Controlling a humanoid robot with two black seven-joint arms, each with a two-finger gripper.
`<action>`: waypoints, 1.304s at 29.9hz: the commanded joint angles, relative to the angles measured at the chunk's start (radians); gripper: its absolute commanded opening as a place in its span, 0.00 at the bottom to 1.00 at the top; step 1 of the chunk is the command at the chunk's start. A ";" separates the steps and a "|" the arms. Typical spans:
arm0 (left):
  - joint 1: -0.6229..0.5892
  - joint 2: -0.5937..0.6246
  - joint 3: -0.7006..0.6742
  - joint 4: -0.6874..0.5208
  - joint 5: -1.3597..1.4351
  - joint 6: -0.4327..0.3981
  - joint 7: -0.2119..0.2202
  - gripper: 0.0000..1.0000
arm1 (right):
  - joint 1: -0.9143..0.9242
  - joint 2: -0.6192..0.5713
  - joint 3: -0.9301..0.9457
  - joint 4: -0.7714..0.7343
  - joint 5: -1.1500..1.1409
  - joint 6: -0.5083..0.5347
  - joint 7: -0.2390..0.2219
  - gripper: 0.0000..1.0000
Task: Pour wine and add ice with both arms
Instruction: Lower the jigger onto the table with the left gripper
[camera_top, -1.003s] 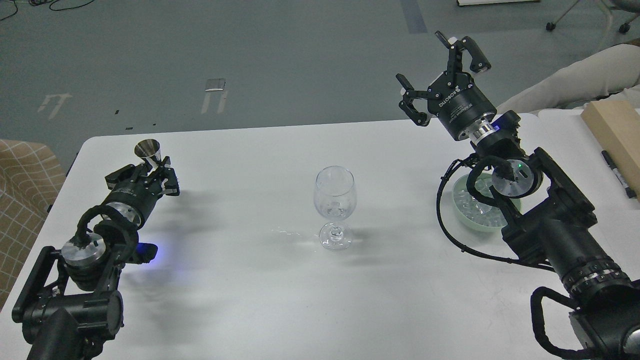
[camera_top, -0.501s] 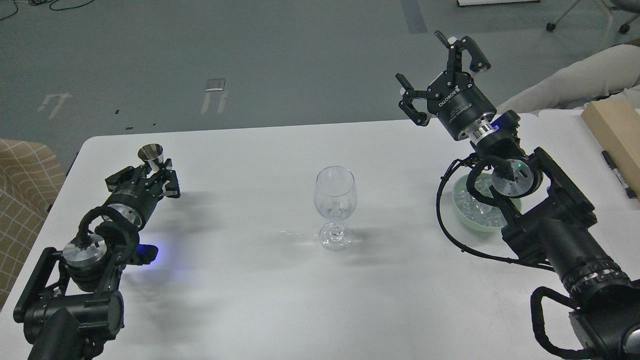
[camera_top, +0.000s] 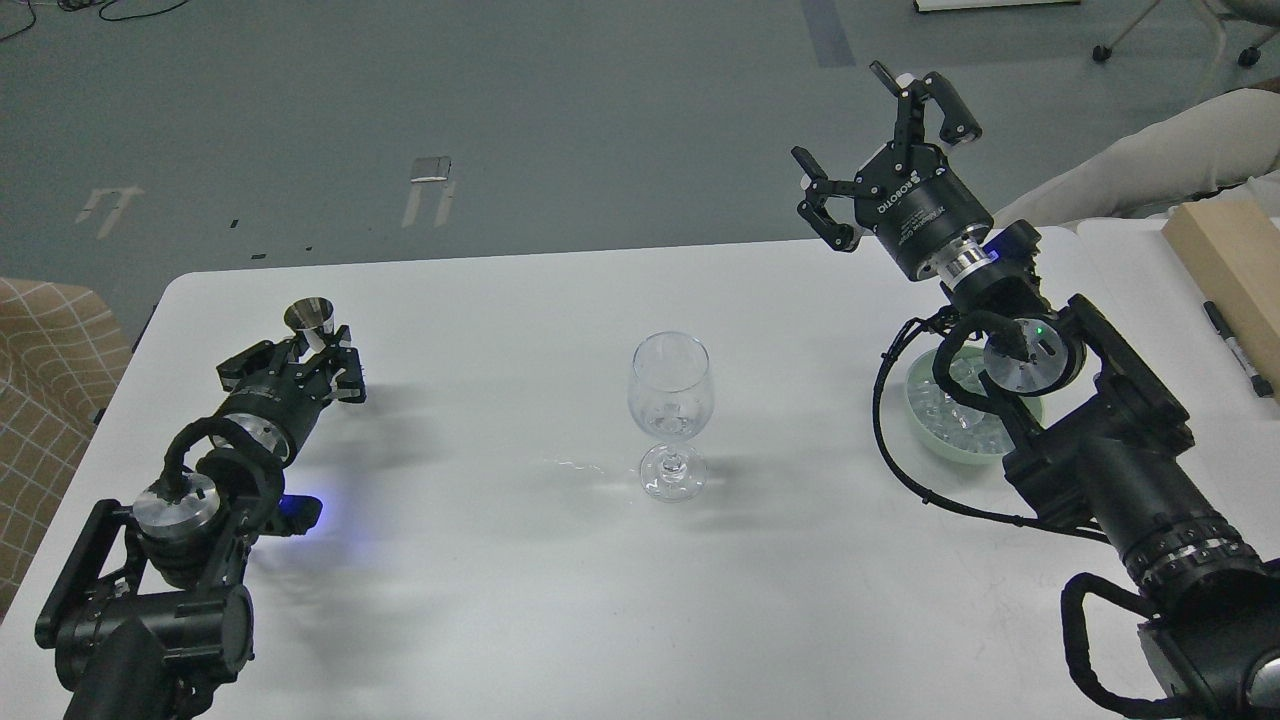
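A clear stemmed wine glass (camera_top: 670, 400) stands upright at the table's middle, with glassy glints low in its bowl. My left gripper (camera_top: 318, 352) lies low over the table at the left, shut on a small metal cup (camera_top: 309, 318) that stands upright with its mouth up. My right gripper (camera_top: 885, 140) is open and empty, raised high at the back right, fingers spread. Under the right arm a pale green bowl (camera_top: 925, 425) holds a heap of ice (camera_top: 950, 415), partly hidden by the wrist and cable.
A white table (camera_top: 480, 600) bears everything. A small wet streak (camera_top: 570, 465) lies left of the glass foot. A wooden block (camera_top: 1230, 260) and a black marker (camera_top: 1235, 345) lie at the far right. A checked cushion (camera_top: 50, 380) sits beyond the left edge.
My left gripper has moved down and slightly right with the metal cup, closer to the table. The right arm, the glass and the bowl have not moved.
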 joint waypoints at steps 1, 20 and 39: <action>-0.001 0.000 0.001 0.000 0.001 0.000 0.000 0.40 | 0.000 0.000 0.000 -0.002 -0.001 0.000 0.000 0.99; 0.003 0.003 0.010 -0.001 0.004 -0.001 -0.008 0.73 | -0.001 0.000 -0.002 0.000 0.001 0.000 0.000 0.99; 0.009 0.017 0.010 -0.034 0.015 -0.059 -0.011 0.98 | -0.001 0.000 0.005 0.002 0.001 0.000 0.000 0.99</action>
